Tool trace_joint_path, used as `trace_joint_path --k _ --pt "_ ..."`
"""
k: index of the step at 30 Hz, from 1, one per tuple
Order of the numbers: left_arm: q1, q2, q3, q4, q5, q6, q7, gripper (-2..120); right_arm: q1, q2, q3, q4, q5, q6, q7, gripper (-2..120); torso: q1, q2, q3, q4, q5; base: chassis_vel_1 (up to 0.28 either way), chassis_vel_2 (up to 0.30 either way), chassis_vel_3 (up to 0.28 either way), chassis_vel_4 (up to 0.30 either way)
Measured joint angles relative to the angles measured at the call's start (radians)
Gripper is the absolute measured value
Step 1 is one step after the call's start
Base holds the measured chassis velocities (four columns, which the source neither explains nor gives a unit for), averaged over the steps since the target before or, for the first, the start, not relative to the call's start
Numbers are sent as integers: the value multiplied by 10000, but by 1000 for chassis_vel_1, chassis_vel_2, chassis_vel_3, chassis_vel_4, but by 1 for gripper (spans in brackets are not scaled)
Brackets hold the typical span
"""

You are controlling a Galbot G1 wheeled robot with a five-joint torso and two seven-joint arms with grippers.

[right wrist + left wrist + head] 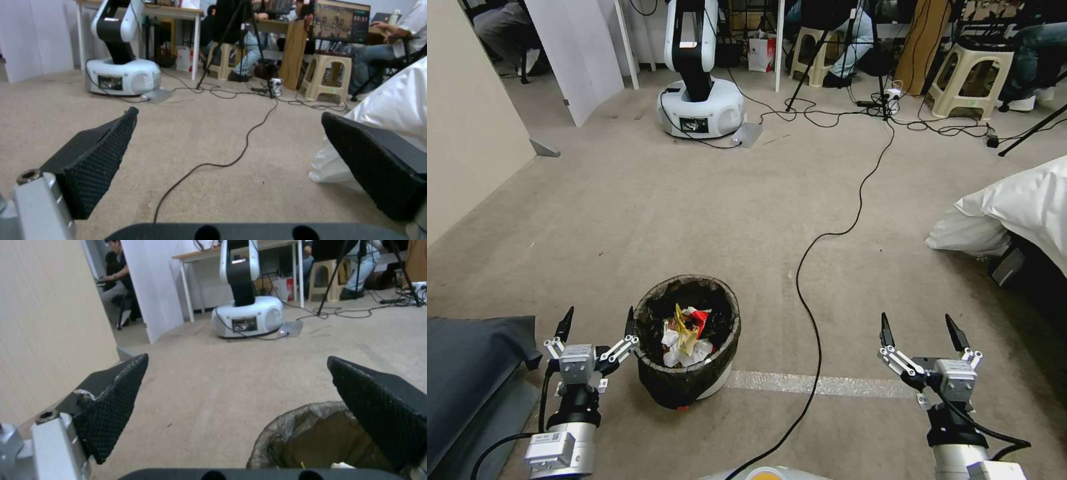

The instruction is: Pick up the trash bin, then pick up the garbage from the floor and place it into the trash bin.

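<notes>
The trash bin stands on the carpet near me, white with a dark bag liner over its rim. Inside it lies garbage: white tissues, a red-and-white carton and a yellow wrapper. My left gripper hangs open just left of the bin, one fingertip close to the rim, nothing between its fingers. The left wrist view has the bin's lined rim beside the gripper's finger. My right gripper is open over bare carpet, well to the right of the bin.
A black cable snakes across the carpet between bin and right gripper. A white bag or bedding lies right, a dark grey cushion left. Another white robot base, stools and tripod legs stand at the back. A beige wall is left.
</notes>
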Motion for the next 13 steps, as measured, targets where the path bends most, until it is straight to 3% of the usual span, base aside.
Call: trace_joint_path --k 13 --pt "-16 0 -2 8 -15 43 0 100 9 -5 -8 0 0 -23 12 100 0 0 0 0 0 0 0 0 0"
